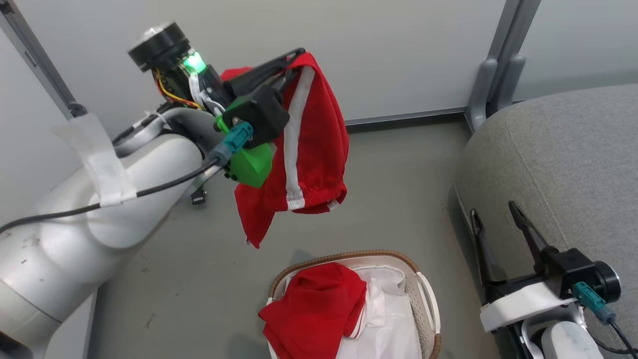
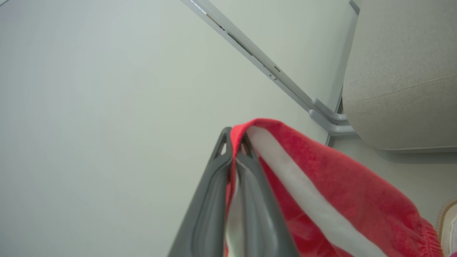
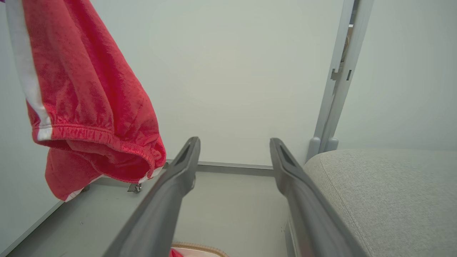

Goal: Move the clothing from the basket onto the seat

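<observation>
Obs: left hand (image 1: 295, 54) pressed together on a fold of the red shorts (image 1: 314, 139). Fabric is bright red with a soft pile, a broad white side stripe and white trim at the hem. The gathered elastic waistband hangs lowest. The shorts drape below the fingertips, clear of the floor (image 1: 398, 174). Under that hand is the laundry basket (image 1: 428, 299), holding a second red garment (image 1: 314, 304) crumpled on a white sheet (image 1: 389, 319). The right hand (image 1: 493, 209) is spread with nothing between its fingers — grey sofa (image 1: 563, 149) just beside it on the outer side, basket on the inner side.
</observation>
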